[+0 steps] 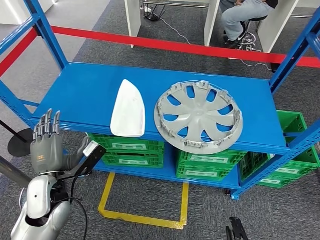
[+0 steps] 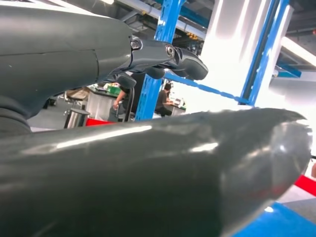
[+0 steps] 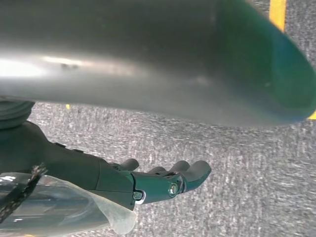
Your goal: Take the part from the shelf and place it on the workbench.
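Two parts lie on the blue shelf (image 1: 83, 95) in the head view: a white rounded-triangle cover (image 1: 128, 109) near the front edge, and to its right a grey spoked wheel cover (image 1: 199, 115) overhanging that edge. My left hand (image 1: 46, 145) is raised at the lower left, in front of and below the shelf's left end, fingers straight up and apart, holding nothing. The left wrist view shows its dark fingers (image 2: 168, 57) stretched out and empty. My right hand (image 3: 156, 182) hangs over the grey carpet, fingers extended with nothing in them.
Green crates (image 1: 130, 150) fill the shelf's lower level. Blue uprights (image 1: 45, 30) frame the shelf at both ends. A yellow floor marking (image 1: 143, 217) lies in front, red tape (image 1: 181, 47) behind. A seated person (image 1: 245, 17) is beyond the tape near white table legs.
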Robot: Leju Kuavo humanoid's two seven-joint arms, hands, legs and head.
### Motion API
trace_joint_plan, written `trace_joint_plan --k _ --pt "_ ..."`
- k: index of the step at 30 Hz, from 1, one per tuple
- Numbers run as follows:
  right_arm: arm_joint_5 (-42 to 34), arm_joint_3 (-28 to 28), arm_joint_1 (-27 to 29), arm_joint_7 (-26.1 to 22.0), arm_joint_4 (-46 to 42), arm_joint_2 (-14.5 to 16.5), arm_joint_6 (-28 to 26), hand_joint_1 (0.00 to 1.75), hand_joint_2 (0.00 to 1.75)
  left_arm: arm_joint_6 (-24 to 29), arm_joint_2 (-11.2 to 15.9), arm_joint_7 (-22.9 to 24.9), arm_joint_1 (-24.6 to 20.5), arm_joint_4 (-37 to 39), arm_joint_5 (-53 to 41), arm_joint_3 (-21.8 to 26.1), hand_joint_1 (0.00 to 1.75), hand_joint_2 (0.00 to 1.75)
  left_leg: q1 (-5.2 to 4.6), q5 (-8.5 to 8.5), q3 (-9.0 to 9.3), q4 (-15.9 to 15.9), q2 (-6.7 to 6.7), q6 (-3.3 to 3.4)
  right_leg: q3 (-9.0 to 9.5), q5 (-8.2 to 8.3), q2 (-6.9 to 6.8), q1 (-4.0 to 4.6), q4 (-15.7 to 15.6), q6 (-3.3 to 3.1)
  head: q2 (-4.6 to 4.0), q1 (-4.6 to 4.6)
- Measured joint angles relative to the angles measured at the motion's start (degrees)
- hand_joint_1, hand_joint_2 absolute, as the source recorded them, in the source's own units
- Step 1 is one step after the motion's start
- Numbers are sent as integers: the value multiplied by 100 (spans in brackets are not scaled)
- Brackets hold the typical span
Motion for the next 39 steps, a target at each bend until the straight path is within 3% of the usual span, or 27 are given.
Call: trace_joint_plan --k 2,6,8,10,11,12,13,15,17,20,22,25,26,27,28,29,31,32,36,38,39 --pt "2 -10 -10 -1 0 -3 2 0 0 -5 0 1 -4 -2 -1 0 0 0 -16 -42 -3 50 -5 -68 248 140 12 6 -478 -33 1 -4" --pt "3 -21 0 -3 1 -2 4 0 0 -10 -1 4 -8 -7 -1 -2 0 0 -1 -128 -27 145 -3 -163 306 108 22 13 -531 -162 0 -11" --pt "4 -26 -9 -4 -2 -3 2 0 0 -10 -2 9 -14 -10 -1 -2 0 0 19 -394 -222 594 7 -228 333 99 15 -5 -540 -222 0 -25" --pt "5 -33 -11 -6 -3 -4 0 0 0 -10 -2 10 -6 -11 -1 -1 0 0 39 -731 -613 1392 12 -269 352 77 9 2 -539 -258 0 -33" --pt "5 -35 -8 -6 -3 -4 -1 0 0 -11 -2 10 2 -11 0 -1 0 0 46 -801 -773 1686 13 -275 363 67 9 6 -538 -265 0 -33" --pt "5 -36 -5 -5 -3 -4 2 0 0 -11 -2 10 8 -11 1 -1 0 0 49 -754 -844 1783 13 -271 380 54 11 10 -537 -269 0 -33" --pt "6 -36 -3 -5 -3 -4 3 0 0 -12 -2 10 9 -11 1 0 0 0 48 -593 -806 1648 13 -255 405 38 14 14 -537 -266 0 -34" --pt "7 -36 -5 -6 -3 -3 6 0 0 -12 -2 10 5 -11 1 -1 0 0 36 -123 -492 901 14 -187 466 -1 21 20 -540 -246 0 -31" --pt "8 -36 -14 -7 -3 -1 4 0 0 -12 -2 10 -2 -11 1 -1 0 0 8 98 -234 295 20 -121 481 -33 24 36 -537 -202 0 -30" --pt "10 -37 -14 -7 -4 0 3 0 0 -11 -2 10 -5 -12 0 -1 0 0 -4 59 -183 122 20 -77 461 -49 7 42 -563 -115 1 -26" --pt "10 -37 -19 -10 -5 -1 5 0 0 -10 -2 10 -9 -15 -1 1 0 0 19 70 -137 53 19 -34 393 -154 0 43 -430 -64 1 -22" --pt "3 -34 -21 -14 -5 -1 7 0 0 -10 -9 10 -15 -16 0 1 0 0 21 57 -98 20 23 21 -148 -586 4 43 575 -26 0 -10" --pt "-1 -35 -14 -13 -5 -1 7 0 0 -10 -10 11 -6 -15 1 1 0 0 13 48 -93 22 22 32 -346 -663 4 43 894 -18 0 -10" --pt "-4 -37 -7 -13 -5 -2 5 0 0 -10 -11 11 2 -15 1 1 0 0 6 38 -83 24 19 39 -463 -636 4 43 1035 -14 0 -10" --pt "-8 -39 -3 -14 -6 -2 4 0 0 -10 -11 11 7 -15 1 1 0 0 2 24 -65 26 15 41 -468 -496 4 44 953 -18 0 -9" --pt "-11 -42 -3 -15 -7 -3 3 0 0 -9 -12 11 10 -15 1 2 0 0 0 6 -38 27 11 34 -363 -272 3 44 663 -28 0 -9" --pt "-14 -48 -12 -19 -8 -3 4 0 0 -8 -13 11 9 -15 0 3 0 0 -16 -41 12 38 7 -2 2 113 2 50 -121 -65 0 -9" --pt "-15 -50 -18 -20 -8 -3 5 0 0 -8 -12 10 9 -15 0 4 0 0 -26 -57 21 47 5 -28 141 193 4 55 -382 -86 0 -12" --pt "-15 -66 -10 -25 -8 -1 5 0 0 -7 -11 11 9 -17 0 8 0 0 -28 -112 19 86 4 -131 256 178 14 59 -549 -182 0 -19" --pt "-15 -72 -13 -27 -9 -1 4 0 0 -5 -11 10 1 -22 -1 16 0 0 -9 -313 -104 390 9 -201 291 180 10 32 -577 -240 0 -42" --pt "-15 -73 -16 -28 -9 -2 3 0 0 -5 -11 10 3 -23 -1 21 0 0 8 -484 -261 728 12 -234 305 174 7 27 -581 -261 0 -53"
